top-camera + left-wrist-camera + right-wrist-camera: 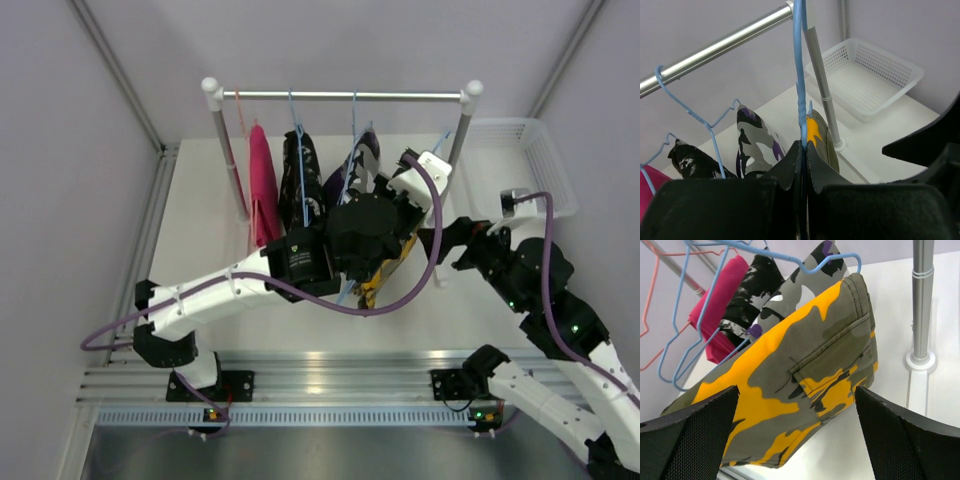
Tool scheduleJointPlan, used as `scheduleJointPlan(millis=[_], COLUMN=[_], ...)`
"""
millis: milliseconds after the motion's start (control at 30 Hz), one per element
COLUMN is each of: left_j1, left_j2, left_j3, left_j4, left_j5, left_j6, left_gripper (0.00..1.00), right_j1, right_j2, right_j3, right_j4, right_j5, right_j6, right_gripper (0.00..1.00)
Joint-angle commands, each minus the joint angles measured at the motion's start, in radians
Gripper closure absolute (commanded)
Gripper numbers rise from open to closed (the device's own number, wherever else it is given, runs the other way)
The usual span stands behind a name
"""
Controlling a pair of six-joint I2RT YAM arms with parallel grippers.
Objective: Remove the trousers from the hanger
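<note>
Three trousers hang on a rail: pink, black with white print and purple camouflage; the hanger of the yellow-olive camouflage pair is off it. My left gripper is shut on the blue hanger wire of the yellow-olive pair, just below the rail; it also shows in the top view. My right gripper is open, its fingers on either side of the lower part of the yellow-olive trousers without touching them. It reaches in from the right.
A white mesh basket stands at the back right, beside the rack's right post. The purple camouflage pair, black pair and pink pair hang close behind on blue and orange hangers.
</note>
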Motion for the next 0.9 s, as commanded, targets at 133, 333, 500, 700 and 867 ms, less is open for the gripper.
scheduleJointPlan(millis=[133,333,500,700,867], left_j1=[-0.042,-0.047,-0.047,-0.047,-0.047], left_j2=[-0.103,-0.092,-0.061,-0.012,0.055], left_j3=[0.015,0.007,-0.015,-0.011,0.047], left_j4=[0.142,0.158,0.217,0.299,0.346], left_j5=[0.018,-0.019,-0.049,-0.086,-0.1], left_j6=[-0.013,0.006,0.04,0.075,0.103], left_gripper=[1.0,1.0,1.0,1.0,1.0], right_j1=[0.016,0.014,0.016,0.016,0.016], right_j2=[0.082,0.037,-0.009,-0.005,0.001], right_j3=[0.046,0.009,0.006,0.017,0.013], right_j4=[0.001,0.039,0.025,-0.018,-0.033], right_j5=[0.096,-0.08,-0.198,-0.315,-0.358], right_j6=[-0.008,-0.028,-0.042,-0.094,-0.125], right_gripper=[0.02,0.04,0.05,0.05,0.07])
